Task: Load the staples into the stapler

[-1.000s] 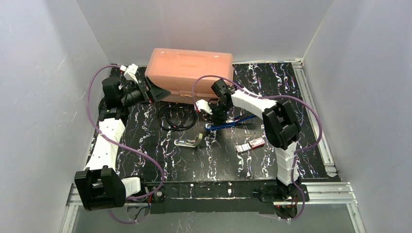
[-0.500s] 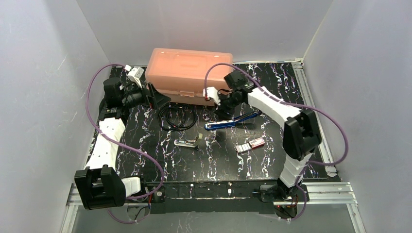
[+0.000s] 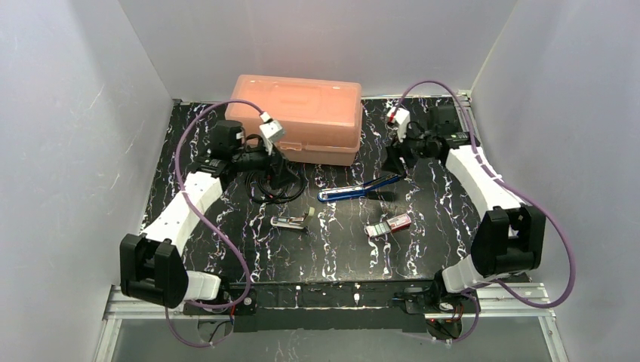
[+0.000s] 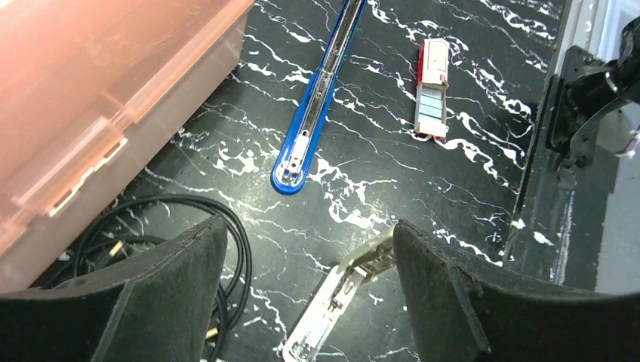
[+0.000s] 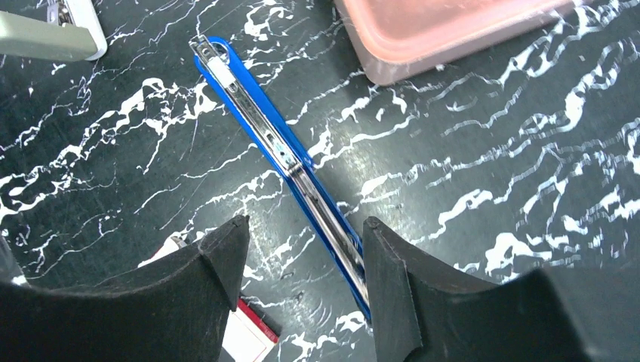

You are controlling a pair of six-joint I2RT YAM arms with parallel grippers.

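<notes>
both claws stand spread and empty. the staples [image 3: 389,224] lie mid-table [image 3: 453,241], white tray drawn partly out of the red box (a silvery strip shows), near the blue stapler [image 5: 279,143] but not touching it. that stapler lies flipped wide, channel bared, under the right gripper [image 5: 306,226]. further left sits a small white stapler [image 3: 292,221], then the cable coil [image 4: 151,226] beneath the left gripper [image 4: 306,234]; the pink case [image 3: 294,117] stands behind. handling the blue stapler seems the step in hand: next both claws go to its two ends, the box left alone.

Glossy blue stapler [image 5: 260,121] — bright metal inside — on smooth black table [image 5: 113,151].
</notes>
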